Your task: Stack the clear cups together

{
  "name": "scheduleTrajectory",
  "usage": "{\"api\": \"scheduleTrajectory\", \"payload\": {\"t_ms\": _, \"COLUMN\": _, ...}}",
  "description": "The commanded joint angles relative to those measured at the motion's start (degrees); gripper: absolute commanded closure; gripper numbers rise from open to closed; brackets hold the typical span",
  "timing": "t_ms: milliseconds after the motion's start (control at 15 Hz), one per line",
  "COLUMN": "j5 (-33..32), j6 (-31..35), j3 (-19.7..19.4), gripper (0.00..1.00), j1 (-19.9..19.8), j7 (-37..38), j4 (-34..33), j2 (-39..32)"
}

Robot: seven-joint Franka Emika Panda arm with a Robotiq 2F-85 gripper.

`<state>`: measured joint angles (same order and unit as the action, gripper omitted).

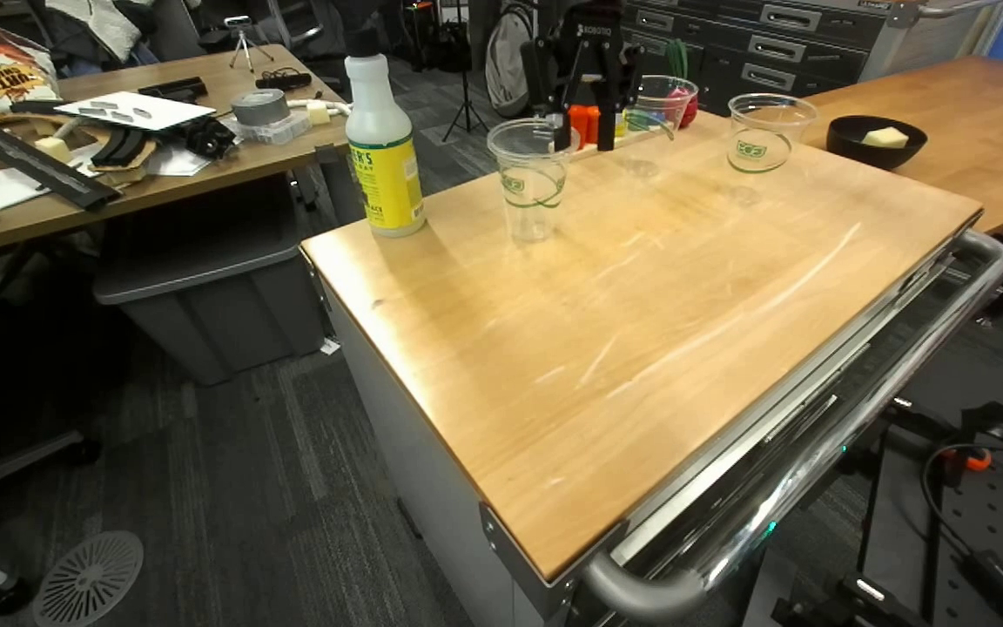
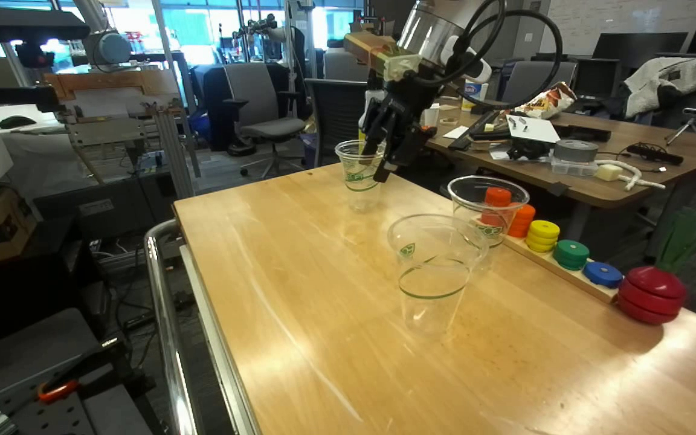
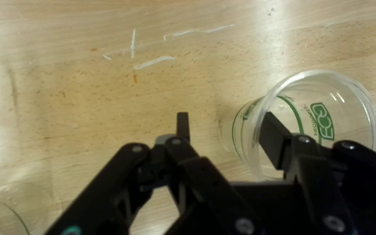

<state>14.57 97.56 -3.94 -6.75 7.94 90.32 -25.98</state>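
Furthest left on the pale wooden desk [image 1: 641, 348], in an exterior view, we had a tall whitish plastic bottle with a yellow label [image 1: 387, 178], to be kept clear of any sideways swing. Next stood a clear tapering plastic cup with green print [image 1: 532, 187], upright; whether it was single or a nested pair, we could not tell. Over its right side hung our black two-fingered end effector [image 1: 586, 139], spread wide and gripping nothing: in the wrist view one finger [image 3: 274, 142] looked to reach into the mouth, while the other finger [image 3: 183, 127] stood outside, apart from the wall. How deep the inner one went, we could not say. We took this for the start of a rim grasp, and thought it best to bring the wall squarely between both fingers, then close gently, since thin plastic would likely flex. Further right, a matching clear plastic cup [image 1: 663, 109] stood upright near a row of coloured toy discs [image 2: 571, 255], and beyond it a third clear plastic cup [image 1: 761, 144], well apart from the leftmost. For stacking, we reckoned on a straight lift, the base carried above the next rim and centred before lowering, with the fingers opened only once seated
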Motion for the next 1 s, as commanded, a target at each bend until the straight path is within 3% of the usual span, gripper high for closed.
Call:
{"api": "scheduleTrajectory", "payload": {"t_ms": 0, "j5": -0.99, "j6": -1.27, "j3": -0.24, "gripper": 0.74, "j1": 0.52, "j7": 1.62, "j4": -3.12, "j2": -1.45}}
{"api": "scheduleTrajectory", "payload": {"t_ms": 267, "j5": -0.27, "j6": -1.20, "j3": -0.06, "gripper": 1.00, "j1": 0.32, "j7": 1.50, "j4": -3.21, "j2": -1.01}}
{"api": "scheduleTrajectory", "payload": {"t_ms": 667, "j5": 6.50, "j6": -2.65, "j3": 0.04, "gripper": 0.98, "j1": -2.18, "j7": 0.46, "j4": 0.81, "j2": 3.36}}
{"api": "scheduleTrajectory", "payload": {"t_ms": 933, "j5": 14.66, "j6": -3.39, "j3": -0.99, "gripper": 0.98, "j1": -6.01, "j7": -1.96, "j4": 6.98, "j2": 11.18}}
